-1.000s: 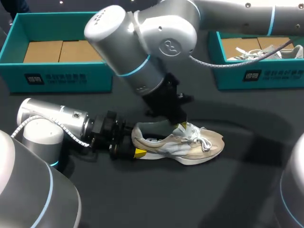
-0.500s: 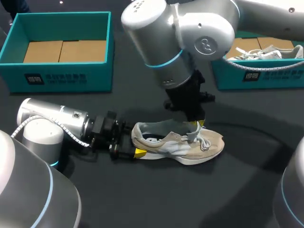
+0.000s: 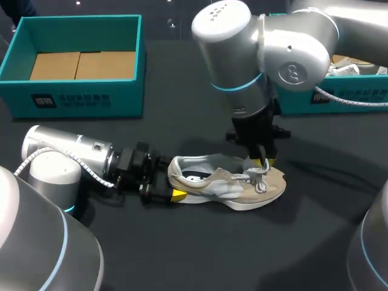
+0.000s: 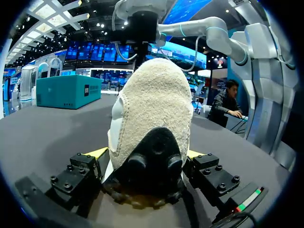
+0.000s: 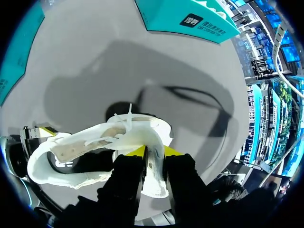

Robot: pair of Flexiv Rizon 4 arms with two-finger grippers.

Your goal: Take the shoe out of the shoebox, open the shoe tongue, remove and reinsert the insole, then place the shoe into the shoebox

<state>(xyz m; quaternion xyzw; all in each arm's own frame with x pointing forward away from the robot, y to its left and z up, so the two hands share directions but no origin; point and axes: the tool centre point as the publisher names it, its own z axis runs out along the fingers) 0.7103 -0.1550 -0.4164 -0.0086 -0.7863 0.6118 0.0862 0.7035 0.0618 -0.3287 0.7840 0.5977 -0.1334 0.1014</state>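
On the dark bench [image 3: 182, 254], the left tool [image 4: 146, 153] is clenched on the heel of the beige and white lace-up sneaker [image 3: 230, 188]. The right tool [image 5: 154, 153] pinches its white tongue [image 5: 155, 176].

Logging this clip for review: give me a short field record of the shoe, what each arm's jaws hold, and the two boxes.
shoe: upright on the table, outside both boxes
left jaws: shut on the heel, low by the sole
right jaws: shut on the tongue, from above
left shoebox: open, no shoe inside
right shoebox: holds another shoe
insole: none seen outside the shoe
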